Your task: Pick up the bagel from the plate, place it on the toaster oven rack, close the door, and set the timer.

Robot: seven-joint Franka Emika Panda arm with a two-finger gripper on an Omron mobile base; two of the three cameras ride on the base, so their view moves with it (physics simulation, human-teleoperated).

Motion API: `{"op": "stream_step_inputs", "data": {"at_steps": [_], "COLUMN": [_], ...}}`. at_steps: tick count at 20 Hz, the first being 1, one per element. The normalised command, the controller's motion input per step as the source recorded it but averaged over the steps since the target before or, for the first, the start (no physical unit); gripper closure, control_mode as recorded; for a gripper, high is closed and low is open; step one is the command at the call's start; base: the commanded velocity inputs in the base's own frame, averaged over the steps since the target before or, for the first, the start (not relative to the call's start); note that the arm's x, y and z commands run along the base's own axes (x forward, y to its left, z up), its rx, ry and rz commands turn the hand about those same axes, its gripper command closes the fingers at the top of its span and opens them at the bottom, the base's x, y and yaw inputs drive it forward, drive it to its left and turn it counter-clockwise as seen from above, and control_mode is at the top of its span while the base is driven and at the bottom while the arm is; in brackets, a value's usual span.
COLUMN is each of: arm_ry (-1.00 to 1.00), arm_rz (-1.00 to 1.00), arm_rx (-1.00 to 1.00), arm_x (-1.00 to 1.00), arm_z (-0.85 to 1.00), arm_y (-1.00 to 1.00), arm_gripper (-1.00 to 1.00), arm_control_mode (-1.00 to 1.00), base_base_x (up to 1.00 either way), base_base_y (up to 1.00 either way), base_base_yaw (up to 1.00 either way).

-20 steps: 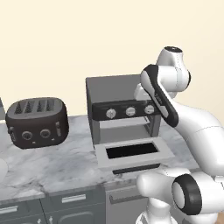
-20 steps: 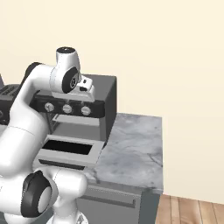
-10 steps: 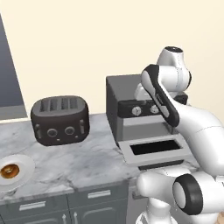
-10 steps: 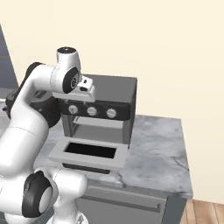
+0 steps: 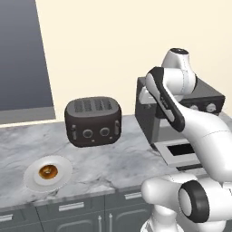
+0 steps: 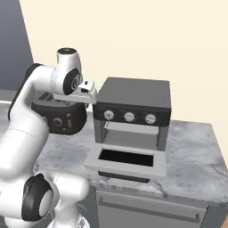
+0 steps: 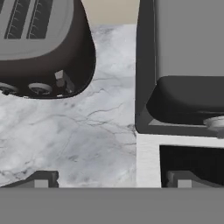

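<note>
step: reach bagel | gripper [image 7: 111, 179] spread wide, empty, high between toaster [image 5: 93, 120] and oven | bagel [image 5: 47, 171] on plate [image 5: 32, 182], well left — swing over, descend centred on ring

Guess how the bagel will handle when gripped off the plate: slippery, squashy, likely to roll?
The bagel looks glossy, so possibly slick. It lies flat on the plate, so rolling seems unlikely unless tipped on edge. Small ring shape suggests light; softness can't be judged.
</note>
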Motion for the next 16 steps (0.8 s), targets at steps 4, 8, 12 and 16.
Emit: {"op": "stream_step_inputs", "data": {"at_steps": [4,8,12,16], "arm_ry": [0.00,0.01,0.06,0.10], "arm_rz": [0.00,0.00,0.00,0.00], "arm_rx": [0.00,0.00,0.00,-0.02], "arm_x": [0.00,-0.03,-0.18,-0.15], "arm_z": [0.00,-0.02,-0.10,-0.18], "arm_y": [0.00,0.09,0.64,0.83], "arm_gripper": [-1.00,-1.00,-1.00,-1.00], "arm_control_mode": [1.00,-1.00,-1.00,-1.00], "base_base_x": [-0.01,-0.05,0.00,0.00], "base_base_y": [0.34,0.22,0.00,0.00], "base_base_yaw": [0.00,0.00,0.00,0.00]}}
